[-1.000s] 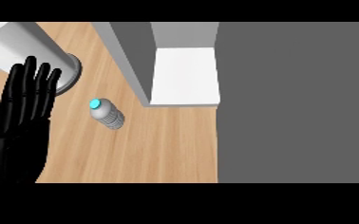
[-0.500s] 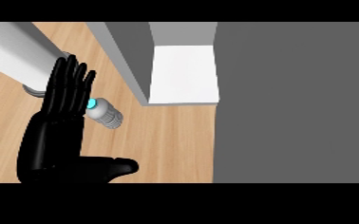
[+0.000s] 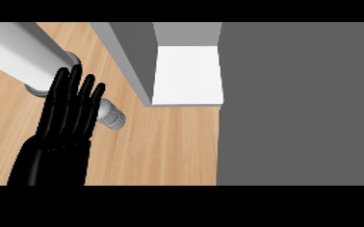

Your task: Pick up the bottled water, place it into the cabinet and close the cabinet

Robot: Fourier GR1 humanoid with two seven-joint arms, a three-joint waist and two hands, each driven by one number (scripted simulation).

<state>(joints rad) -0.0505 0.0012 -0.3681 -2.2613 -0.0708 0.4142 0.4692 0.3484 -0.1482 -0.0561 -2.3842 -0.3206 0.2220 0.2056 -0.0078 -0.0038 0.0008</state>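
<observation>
The bottled water (image 3: pixel 111 117) stands on the wooden counter (image 3: pixel 167 149), and only its lower clear end shows. My left hand (image 3: pixel 62 125) rises from the view's lower left, open with straight fingers pointing up. Its fingers lie across the bottle's upper part and hide the cap. None of them curls round it. The open cabinet (image 3: pixel 188 76) shows a white shelf to the upper right of the bottle. Its grey side panel (image 3: pixel 131 62) stands between the bottle and the shelf. My right hand does not appear.
A thick grey cylinder (image 3: pixel 28 57) slants in from the upper left and ends just behind the fingertips. A broad dark grey surface (image 3: pixel 288 101) fills the right side of the view. Bare wood lies below the shelf.
My left hand has moved from the far left rightward over the bottle, and it now covers the blue cap. The thumb seen half a second ago is out of sight.
</observation>
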